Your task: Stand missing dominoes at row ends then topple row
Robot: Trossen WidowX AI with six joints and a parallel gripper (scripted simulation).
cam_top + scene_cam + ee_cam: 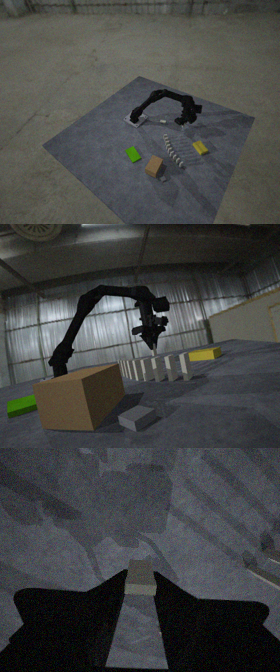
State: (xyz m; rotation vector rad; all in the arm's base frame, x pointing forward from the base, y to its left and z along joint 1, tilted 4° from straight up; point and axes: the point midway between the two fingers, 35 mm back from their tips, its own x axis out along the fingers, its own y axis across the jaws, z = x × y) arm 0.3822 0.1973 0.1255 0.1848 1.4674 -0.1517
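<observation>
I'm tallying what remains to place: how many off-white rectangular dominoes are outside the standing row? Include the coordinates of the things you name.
2: one held in the black end effector (183, 124) (153, 347) (140, 573), one lying near the arm's light-grey base plate (137, 125). Others may be hidden.
</observation>
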